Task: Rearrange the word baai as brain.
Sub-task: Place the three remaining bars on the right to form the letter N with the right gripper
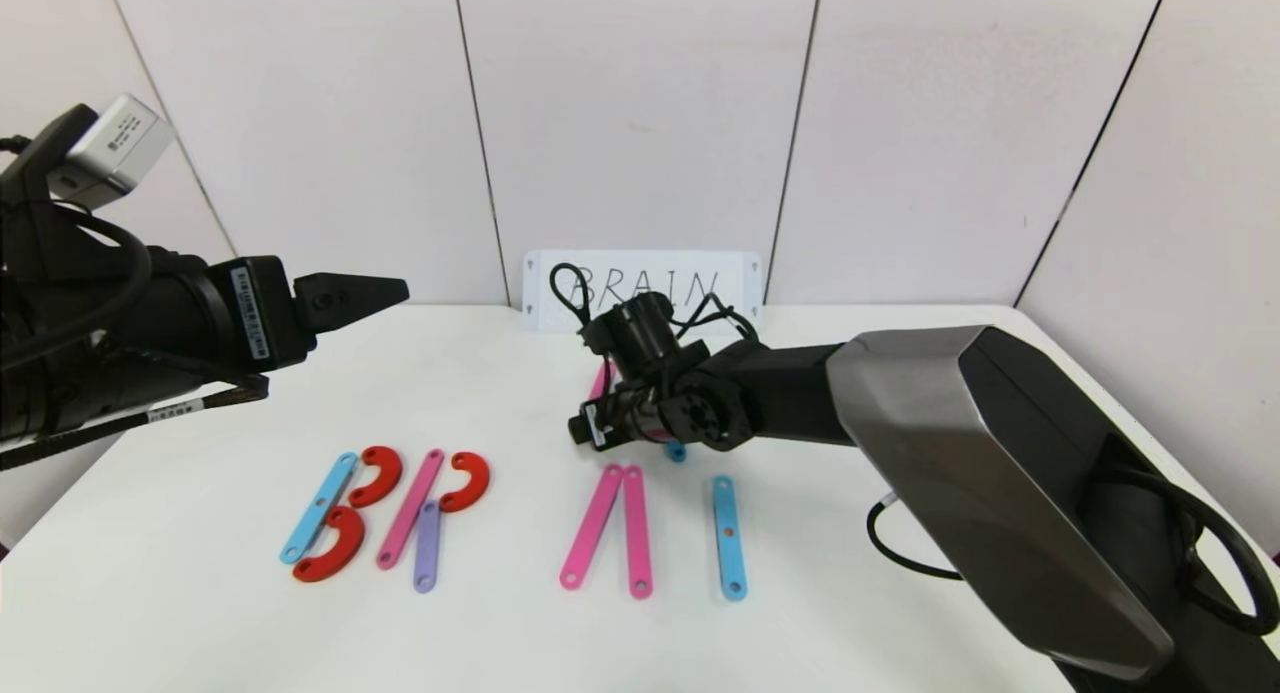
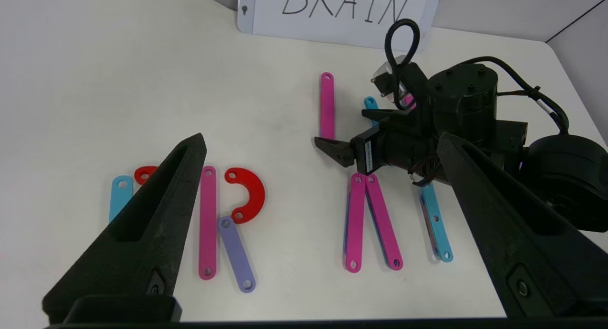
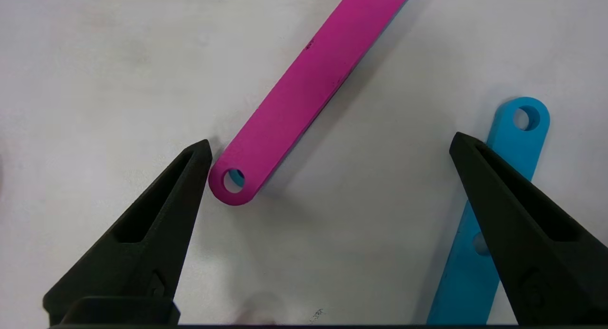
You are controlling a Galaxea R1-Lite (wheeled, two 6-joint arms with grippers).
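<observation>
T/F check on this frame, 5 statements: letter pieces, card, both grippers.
1. The right gripper is open over a loose pink strip and a loose blue strip. True.
2. The left gripper holds a red curve. False: it is open, raised at the table's left, holding nothing.
3. The white card reads BRAIN. True.
4. A purple strip forms the leg of the second letter. True.
5. The two pink strips in the row carry a crossbar. False: they meet at the top with nothing across them.
</observation>
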